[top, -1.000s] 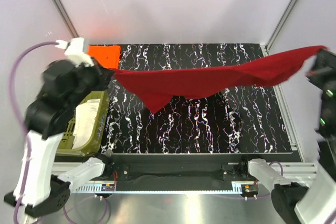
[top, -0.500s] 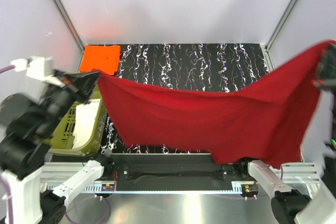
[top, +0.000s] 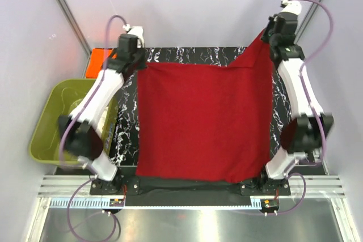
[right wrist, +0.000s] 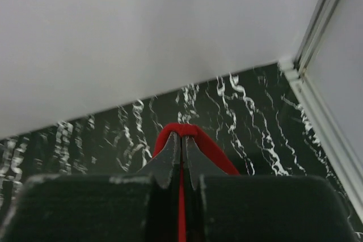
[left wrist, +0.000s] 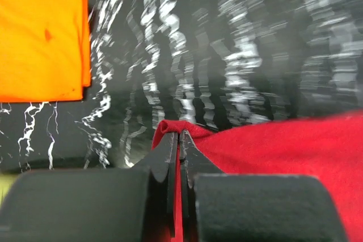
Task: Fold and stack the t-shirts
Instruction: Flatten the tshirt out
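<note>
Red shirt [top: 201, 120]: spread wide over the middle of the surface [top: 126, 131], between the two arms. It covers most of the width. Its near edge reaches the near edge of the surface, and its two far corners are held, one by each arm.
Left fingers [left wrist: 177, 135]: closed tight, with a small fold of the red shirt's far left corner pinched between the tips. In the top view they [top: 138, 66] are near the far left part of the surface.
Right fingers [right wrist: 181, 138]: also closed tight, and a loop of red cloth comes out over the tips. In the top view they [top: 265, 38] hold the far right corner, which is pulled into a peak (this corner sits farther back than the left one).
Cloth shape: the far edge dips a little between the two held corners. The rest looks rather flat, with soft wrinkles. I cannot make out the sleeves.
Orange shirt [left wrist: 42, 43]: a flat folded square in the far left corner of the surface, apart from the red shirt. From above, the left arm hides most of it [top: 95, 62].
Tub [top: 44, 131]: olive green, standing beside the left edge of the surface.
Surface: black with white veins, visible along both sides of the red shirt and behind it.
</note>
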Action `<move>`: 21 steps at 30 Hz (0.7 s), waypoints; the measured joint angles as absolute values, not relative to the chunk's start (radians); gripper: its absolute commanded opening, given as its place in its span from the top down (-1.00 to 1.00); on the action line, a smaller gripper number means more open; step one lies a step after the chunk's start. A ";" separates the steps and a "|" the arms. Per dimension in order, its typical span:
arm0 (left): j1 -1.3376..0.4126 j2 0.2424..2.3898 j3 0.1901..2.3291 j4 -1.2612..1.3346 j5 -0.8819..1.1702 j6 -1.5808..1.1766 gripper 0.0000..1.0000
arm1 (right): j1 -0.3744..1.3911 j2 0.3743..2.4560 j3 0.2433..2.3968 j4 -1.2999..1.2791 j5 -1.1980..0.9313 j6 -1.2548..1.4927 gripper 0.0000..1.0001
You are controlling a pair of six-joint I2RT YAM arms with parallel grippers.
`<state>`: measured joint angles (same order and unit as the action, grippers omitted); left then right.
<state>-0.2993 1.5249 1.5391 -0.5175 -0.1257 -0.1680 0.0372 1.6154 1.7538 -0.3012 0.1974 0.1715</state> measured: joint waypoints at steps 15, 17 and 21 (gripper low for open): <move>-0.206 2.156 1.798 -0.456 -0.166 -0.098 1.00 | -0.058 2.265 2.122 -0.260 0.059 0.205 1.00; -0.197 2.157 1.799 -0.454 -0.166 -0.102 1.00 | -0.063 2.275 2.146 -0.268 0.041 0.218 1.00; -0.178 2.157 1.800 -0.449 -0.165 -0.106 1.00 | -0.070 2.285 2.192 -0.290 0.017 0.236 1.00</move>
